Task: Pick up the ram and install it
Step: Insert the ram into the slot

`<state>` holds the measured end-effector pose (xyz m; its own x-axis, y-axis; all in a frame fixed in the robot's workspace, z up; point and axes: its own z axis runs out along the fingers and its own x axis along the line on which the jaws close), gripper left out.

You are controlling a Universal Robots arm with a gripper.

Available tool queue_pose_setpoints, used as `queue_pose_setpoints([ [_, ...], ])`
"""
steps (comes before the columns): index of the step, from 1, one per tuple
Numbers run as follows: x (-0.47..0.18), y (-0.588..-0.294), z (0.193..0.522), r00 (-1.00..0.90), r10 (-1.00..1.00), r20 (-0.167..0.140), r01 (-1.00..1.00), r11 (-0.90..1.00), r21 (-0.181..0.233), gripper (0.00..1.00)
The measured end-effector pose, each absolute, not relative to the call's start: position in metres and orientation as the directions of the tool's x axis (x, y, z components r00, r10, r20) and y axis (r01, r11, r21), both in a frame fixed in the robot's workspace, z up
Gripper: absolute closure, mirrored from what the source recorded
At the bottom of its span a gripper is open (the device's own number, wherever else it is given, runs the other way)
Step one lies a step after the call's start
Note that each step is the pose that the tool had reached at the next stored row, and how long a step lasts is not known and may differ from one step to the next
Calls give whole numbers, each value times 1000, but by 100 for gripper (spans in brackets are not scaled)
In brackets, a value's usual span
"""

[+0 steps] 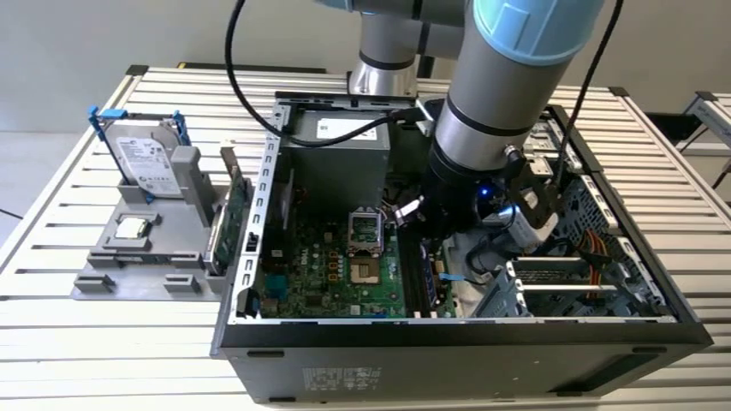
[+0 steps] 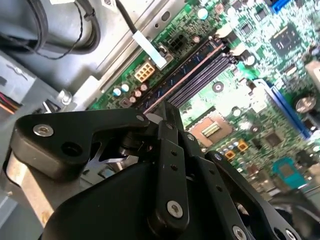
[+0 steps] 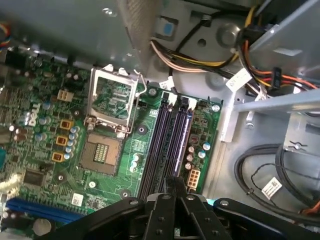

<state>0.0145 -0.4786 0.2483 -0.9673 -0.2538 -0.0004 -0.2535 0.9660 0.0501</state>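
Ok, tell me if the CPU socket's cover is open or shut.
Open: in the first wrist view the metal cover stands flipped back beside the bare socket.

Both wrist views showing the memory slots (image 1: 429, 274); jaws' tips in frame.

exterior view looks down from high; both wrist views, close in, share the motherboard (image 3: 115, 145).

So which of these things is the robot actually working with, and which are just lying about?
In the job:
hand, ram, black memory slots, motherboard.

Lying about:
hard drive, green circuit card, small chip, grey tray.
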Motion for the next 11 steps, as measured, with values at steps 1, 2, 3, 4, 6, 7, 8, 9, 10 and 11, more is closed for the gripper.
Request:
queue_pose_setpoints([
  [1,15,-479,248,-962,-273,0,-272,961,50,100],
  [2,15,-479,248,-957,-289,0,-288,956,50,100],
  [3,15,-479,248,-953,-304,0,-304,951,50,100],
  [4,15,-479,248,-948,-319,0,-319,947,50,100],
  [6,15,-478,248,-938,-346,0,-346,937,50,100],
  [7,15,-478,248,-933,-359,0,-358,932,50,100],
  [8,15,-478,248,-929,-370,0,-370,928,50,100],
  [9,15,-478,248,-923,-384,0,-384,922,50,100],
  [10,15,-478,248,-917,-398,0,-398,916,50,100],
  [11,15,-478,248,-910,-414,0,-414,909,50,100],
])
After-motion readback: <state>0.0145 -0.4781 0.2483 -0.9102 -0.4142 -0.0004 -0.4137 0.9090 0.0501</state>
